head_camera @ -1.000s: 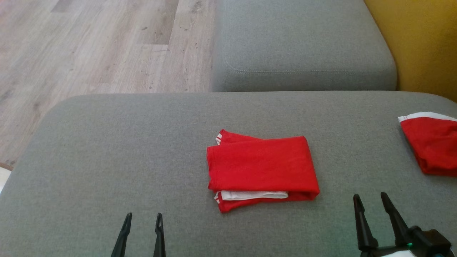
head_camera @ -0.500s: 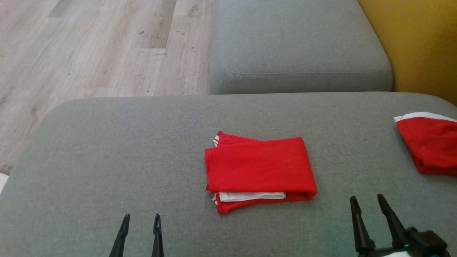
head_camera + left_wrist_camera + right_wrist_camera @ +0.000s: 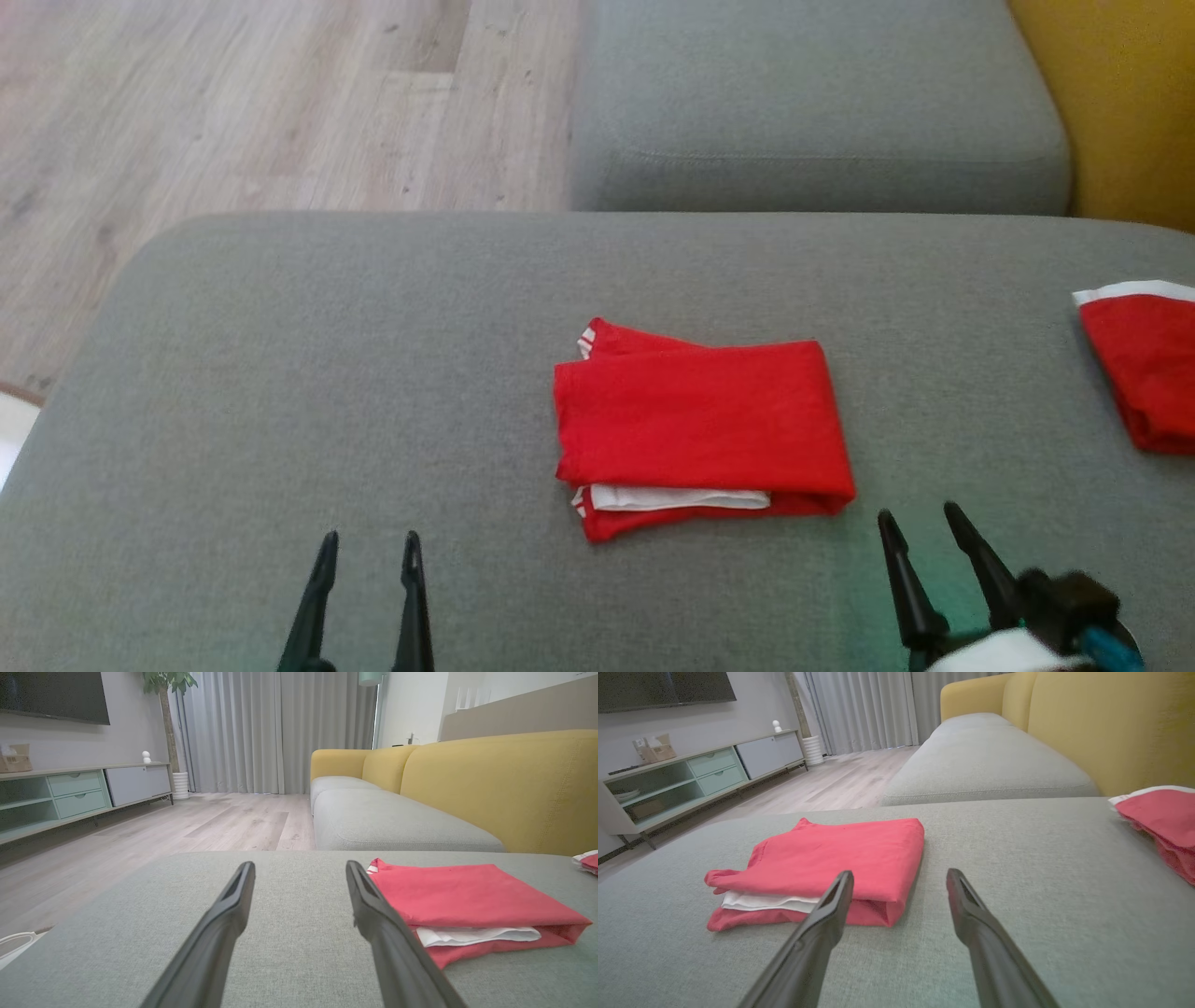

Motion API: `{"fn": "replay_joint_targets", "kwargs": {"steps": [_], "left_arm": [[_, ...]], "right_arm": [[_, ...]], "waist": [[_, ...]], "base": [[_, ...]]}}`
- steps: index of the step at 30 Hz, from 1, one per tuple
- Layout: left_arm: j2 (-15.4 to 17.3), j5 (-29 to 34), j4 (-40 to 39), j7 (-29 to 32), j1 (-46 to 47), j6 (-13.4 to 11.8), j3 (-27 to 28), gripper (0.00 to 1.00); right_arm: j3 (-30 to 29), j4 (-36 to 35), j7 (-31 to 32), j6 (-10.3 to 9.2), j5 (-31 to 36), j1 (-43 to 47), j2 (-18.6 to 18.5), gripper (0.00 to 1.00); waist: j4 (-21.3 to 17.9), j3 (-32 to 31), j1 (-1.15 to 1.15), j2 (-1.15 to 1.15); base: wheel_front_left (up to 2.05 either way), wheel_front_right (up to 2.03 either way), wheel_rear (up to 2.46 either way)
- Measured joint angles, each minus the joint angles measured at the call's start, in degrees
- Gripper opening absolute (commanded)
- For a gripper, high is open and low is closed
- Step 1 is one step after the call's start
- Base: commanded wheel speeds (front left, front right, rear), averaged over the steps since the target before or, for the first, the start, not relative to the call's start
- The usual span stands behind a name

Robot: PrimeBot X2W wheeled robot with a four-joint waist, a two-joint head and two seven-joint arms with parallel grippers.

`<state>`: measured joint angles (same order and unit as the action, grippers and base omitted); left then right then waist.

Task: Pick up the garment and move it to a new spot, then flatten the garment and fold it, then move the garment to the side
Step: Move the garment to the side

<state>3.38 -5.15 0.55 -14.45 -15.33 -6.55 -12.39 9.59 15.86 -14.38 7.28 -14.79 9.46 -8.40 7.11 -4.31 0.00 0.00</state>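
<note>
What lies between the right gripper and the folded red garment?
Between right gripper and garment the grey cushion is bare, as the head view shows.

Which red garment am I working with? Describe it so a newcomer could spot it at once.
On the large grey cushion nearest the robot, look to the middle. There lies the folded red garment, a neat rectangle. Unlike the other red garment at the cushion's right edge, it shows a white layer sandwiched along its near side.
</note>
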Motion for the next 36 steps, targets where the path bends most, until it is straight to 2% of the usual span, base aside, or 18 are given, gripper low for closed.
{"fn": "replay_joint_targets", "kwargs": {"steps": [4, 9, 10, 20, 21, 22, 23, 24, 30, 32, 36], "left_arm": [[0.0, 0.02, -0.27, 0.0, 0.04, -0.53, -1.37, 1.0], [0.01, 0.25, 0.01, 0.0, 0.48, -0.57, -3.59, 1.0], [0.01, 0.24, 0.08, 0.0, 1.27, -0.53, -4.42, 1.0], [-0.01, 0.15, 0.12, 0.0, 4.65, -1.11, -6.88, 1.0], [-0.01, 0.13, 0.1, 0.0, 5.14, -1.21, -7.01, 1.0], [-0.01, 0.05, 0.15, 0.0, 5.55, -1.55, -7.11, 1.0], [-0.01, -0.01, 0.13, 0.0, 5.87, -1.75, -7.24, 1.0], [-0.01, -0.56, 0.13, 0.0, 6.03, -1.78, -7.47, 1.0], [-0.02, -3.16, 0.03, -0.01, 6.14, -2.19, -7.49, 1.0], [-0.02, -4.34, 0.13, 0.0, 6.25, -1.71, -7.44, 1.0], [-0.03, -4.94, -0.71, 0.0, 7.68, -0.93, -7.26, 1.0]], "right_arm": [[1.45, 6.75, 0.11, 0.0, -3.15, -5.42, -0.64, 1.0], [2.08, 14.17, 6.73, 0.0, -10.1, -12.92, -1.34, 1.0], [1.99, 16.88, 9.27, 0.0, -12.02, -16.59, -1.64, 1.0], [3.28, 29.13, 18.12, 0.0, -18.98, -28.65, -2.71, 1.0], [3.82, 29.94, 18.81, 0.0, -19.97, -29.32, -2.69, 0.93], [4.59, 30.3, 18.95, 0.0, -20.68, -29.87, -2.7, 0.39], [5.3, 30.42, 18.93, 0.0, -21.16, -30.33, -2.78, 0.14], [6.05, 30.43, 18.86, 0.0, -21.58, -30.75, -2.98, 0.0], [10.18, 28.99, 16.69, 0.02, -22.54, -31.39, -5.6, 0.0], [11.45, 28.14, 16.31, 0.02, -22.48, -31.68, -8.18, 0.0], [12.26, 26.47, 16.53, 0.02, -21.16, -34.14, -16.33, 0.0]], "waist": [[1.15, 1.25, 0.0, 0.0], [2.5, 2.89, 0.0, 0.0], [2.99, 3.53, 0.0, 0.0], [5.13, 7.65, 0.01, 0.0], [5.31, 8.16, 0.01, 0.0], [5.46, 8.59, 0.01, 0.0], [5.58, 8.96, 0.01, 0.0], [5.64, 9.33, 0.0, 0.0], [4.24, 10.75, 0.0, 0.0], [3.02, 11.31, 0.0, 0.0], [0.16, 12.89, 0.0, 0.0]], "base": [[0.0, 0.0, 0.0], [0.0, 0.0, 0.0], [0.0, 0.0, 0.0], [0.0, 0.0, 0.0], [0.0, 0.0, 0.0], [0.0, 0.0, 0.0], [0.0, 0.0, 0.0], [0.0, 0.0, 0.0], [0.0, 0.0, 0.0], [0.0, 0.0, 0.0], [0.0, 0.0, 0.0]]}}
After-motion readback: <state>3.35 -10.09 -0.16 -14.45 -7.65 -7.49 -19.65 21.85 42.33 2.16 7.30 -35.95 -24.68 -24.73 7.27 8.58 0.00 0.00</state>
